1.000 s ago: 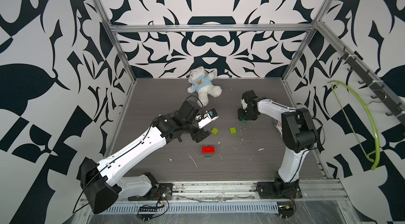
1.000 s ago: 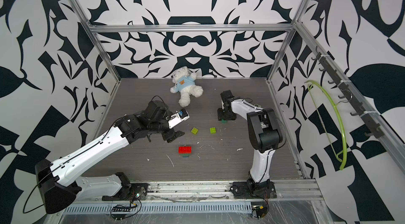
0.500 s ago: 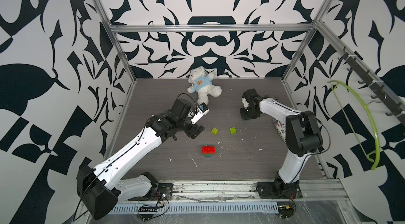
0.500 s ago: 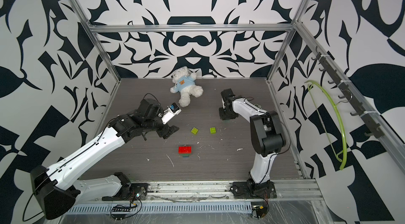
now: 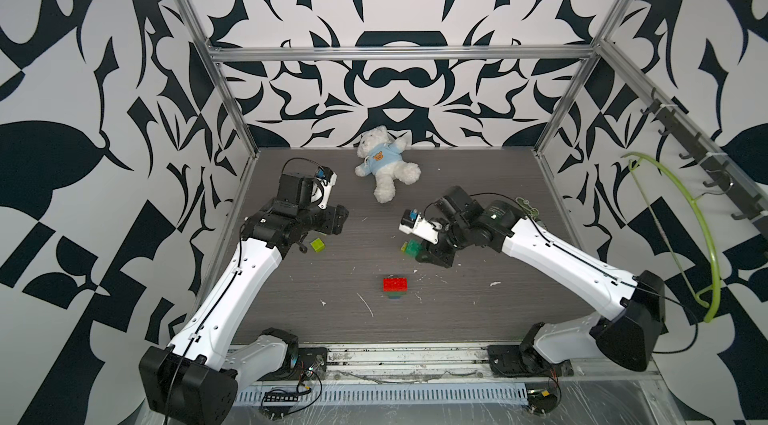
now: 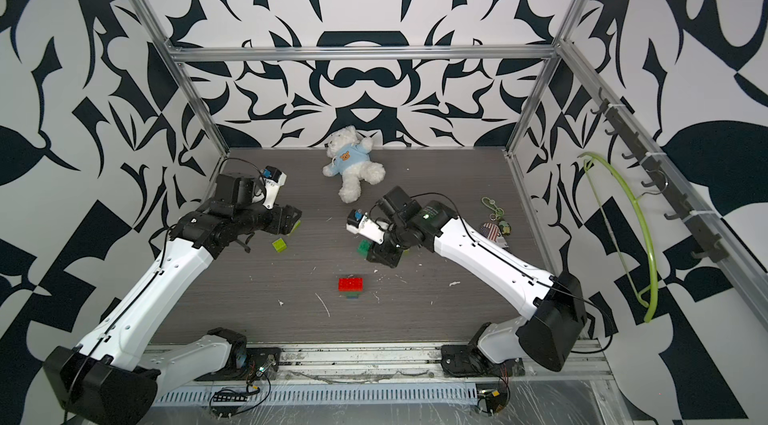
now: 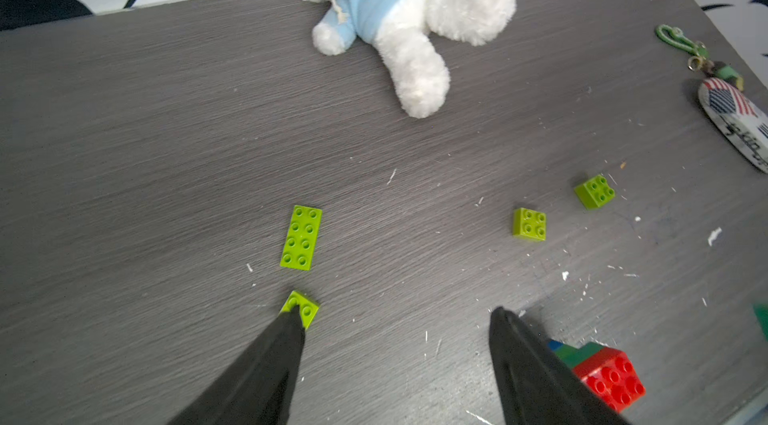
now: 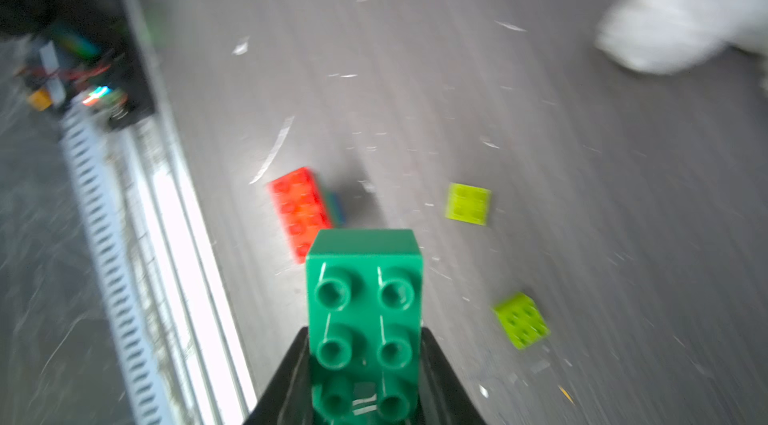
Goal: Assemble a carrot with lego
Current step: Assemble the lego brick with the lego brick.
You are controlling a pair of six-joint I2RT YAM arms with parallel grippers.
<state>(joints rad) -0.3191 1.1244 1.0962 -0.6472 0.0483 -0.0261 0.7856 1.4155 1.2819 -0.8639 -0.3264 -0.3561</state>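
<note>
My right gripper (image 8: 365, 344) is shut on a dark green lego brick (image 8: 365, 298), held above the table mid-right in both top views (image 5: 412, 247) (image 6: 364, 247). A red brick (image 5: 395, 284) stacked on green and blue ones, part of the carrot, lies near the front middle (image 8: 299, 211) (image 7: 611, 375). My left gripper (image 7: 395, 313) is open at the left (image 5: 336, 221), one fingertip over a small lime brick (image 7: 305, 308). A long lime brick (image 7: 301, 237) and two square lime bricks (image 7: 529, 224) (image 7: 595, 191) lie beyond it.
A white teddy bear (image 5: 384, 165) in a blue shirt lies at the back middle. A keychain with a flag tag (image 6: 494, 227) lies at the right edge. A green hanger (image 5: 702, 236) hangs on the right wall. Metal rails (image 5: 374, 356) run along the front.
The right gripper shut on the dark green brick at the back right and carried it left and forward. The left arm drew back to the left, uncovering a lime brick.
</note>
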